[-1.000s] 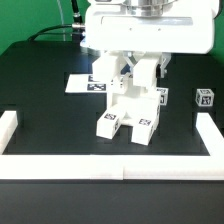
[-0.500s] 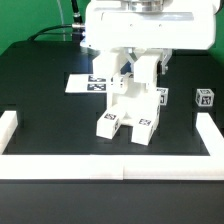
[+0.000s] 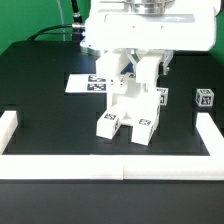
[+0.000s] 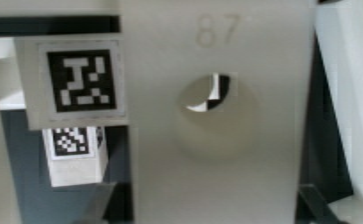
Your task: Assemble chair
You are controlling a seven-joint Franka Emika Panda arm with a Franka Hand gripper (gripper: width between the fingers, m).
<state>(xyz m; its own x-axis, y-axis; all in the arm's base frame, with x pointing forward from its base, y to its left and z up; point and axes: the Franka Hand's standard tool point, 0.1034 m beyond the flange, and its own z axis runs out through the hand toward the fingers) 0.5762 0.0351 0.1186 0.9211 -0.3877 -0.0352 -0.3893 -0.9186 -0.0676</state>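
Note:
The partly built white chair stands mid-table in the exterior view, its tagged feet toward the front wall. My gripper comes straight down onto its top and is shut on an upright chair piece. In the wrist view that piece is a flat white panel with a round hole, filling the gap between my fingers. Beside the panel is a black-and-white tag. The gripper hides the joint below.
A loose tagged white block lies toward the exterior view's right, and a smaller tagged piece sits next to the chair. The marker board lies behind on the left. A low white border wall rims the front and sides.
The gripper and the held piece have shifted only very slightly over the chair. The grip is the same.

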